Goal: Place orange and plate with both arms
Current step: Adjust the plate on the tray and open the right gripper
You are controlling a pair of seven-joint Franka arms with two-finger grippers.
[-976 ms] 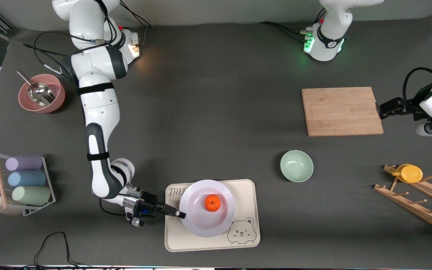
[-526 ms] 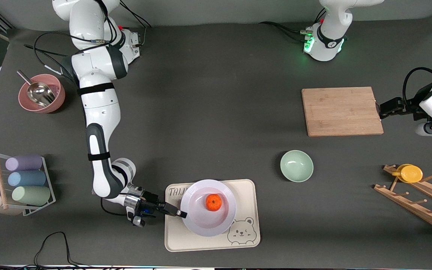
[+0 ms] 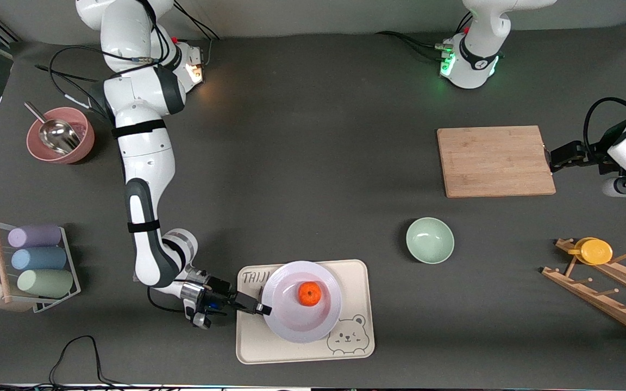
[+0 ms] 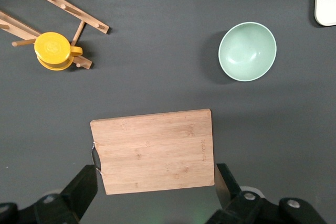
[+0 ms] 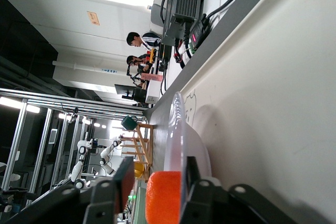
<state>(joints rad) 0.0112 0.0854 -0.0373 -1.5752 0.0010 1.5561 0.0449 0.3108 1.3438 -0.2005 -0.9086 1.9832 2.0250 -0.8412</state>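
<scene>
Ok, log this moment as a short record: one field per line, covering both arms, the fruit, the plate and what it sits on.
orange: in the middle of the plate
plate: on the cream bear tray, toward the right arm's end of the table
right tool: at the plate's rim, fingers opening, one above and one below
left tool: open, empty, over the edge of the wooden board; this arm waits
green bowl: empty, nearer the front camera than the board

Dark grey table [image 3: 313, 179], things spread around its edges.
Directly on it: cream tray [image 3: 269, 342], green bowl [image 3: 430, 240], cutting board [image 3: 495, 161], pink bowl [image 3: 79, 145], cup rack [image 3: 41, 269], wooden rack [image 3: 606, 290].
</scene>
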